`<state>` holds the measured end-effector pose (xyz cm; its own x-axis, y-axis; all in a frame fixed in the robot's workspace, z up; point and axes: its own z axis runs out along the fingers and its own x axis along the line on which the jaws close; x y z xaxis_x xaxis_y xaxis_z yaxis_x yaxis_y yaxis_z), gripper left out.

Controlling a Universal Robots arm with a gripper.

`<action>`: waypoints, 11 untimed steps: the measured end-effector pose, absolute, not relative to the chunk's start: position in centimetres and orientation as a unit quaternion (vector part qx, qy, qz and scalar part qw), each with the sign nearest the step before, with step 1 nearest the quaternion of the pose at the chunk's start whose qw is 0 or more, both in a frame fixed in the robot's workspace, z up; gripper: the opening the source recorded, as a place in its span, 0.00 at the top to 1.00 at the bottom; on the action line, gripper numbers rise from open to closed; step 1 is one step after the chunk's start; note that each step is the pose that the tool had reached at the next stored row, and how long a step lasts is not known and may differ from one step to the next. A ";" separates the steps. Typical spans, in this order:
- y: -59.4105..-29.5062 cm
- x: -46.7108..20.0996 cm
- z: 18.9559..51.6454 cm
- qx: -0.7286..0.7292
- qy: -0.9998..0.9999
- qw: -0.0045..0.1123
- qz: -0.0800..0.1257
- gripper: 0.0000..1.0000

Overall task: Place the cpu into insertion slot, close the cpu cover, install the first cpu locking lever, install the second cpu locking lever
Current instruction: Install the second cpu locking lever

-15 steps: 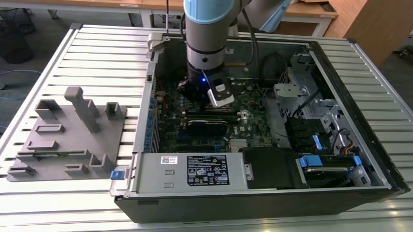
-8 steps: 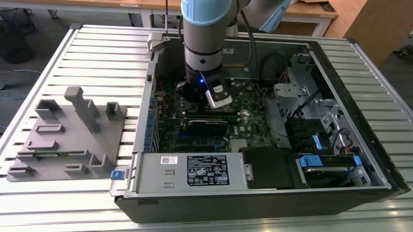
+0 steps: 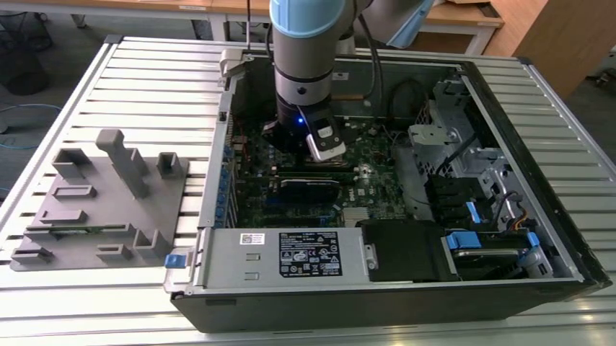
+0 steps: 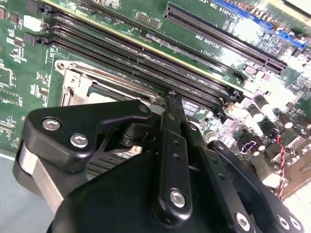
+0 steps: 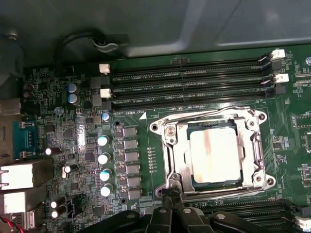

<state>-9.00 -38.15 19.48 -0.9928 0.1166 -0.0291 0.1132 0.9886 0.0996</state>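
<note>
Black claw point(image 5: 167, 194) nearest in both wrist views, fingers drawn together to a narrow tip point(image 4: 170, 99) with no gap visible and nothing seen pinched between them (whether a thin lever wire sits under that tip: cannot tell). Tip down at the near corner of the insertion slot point(image 5: 260, 165), touching or just short of its silvery rim. Just beyond the tip, the cpu cover point(image 5: 176, 145), lying flat over the socket, its square window framing the cpu point(image 5: 215, 154). Dull silver-grey top of the cpu seated level inside the slot, squarely ahead of the claw and very near it; roughly square, so no long axis to speak of, edges in line with the rim. Thin wire levers along the socket's sides, latched or loose not readable from here. Further on, long black memory slots point(image 5: 194, 87) running parallel to the far edge of the socket, unfilled as far as can be made out. Further still, in the exterior view, the arm point(image 3: 303, 58) reaching straight down into the open computer case point(image 3: 500, 288), green board on its floor, power supply point(image 3: 288, 256) along the near wall. Around the case, the ribbed metal tabletop point(image 3: 144, 72), with a grey fixture point(image 3: 97, 209) on the exterior view's left, well apart from the work.
</note>
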 end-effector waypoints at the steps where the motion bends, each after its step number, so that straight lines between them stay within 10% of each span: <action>1: -38.1 -9.0 19.6 0.058 0.997 0.018 0.050 0.90; 11: -38.3 -9.3 19.7 0.058 0.997 0.017 0.050 0.90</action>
<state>-9.25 -38.27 19.70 -0.9928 0.1167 -0.0288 0.1132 0.9883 0.1019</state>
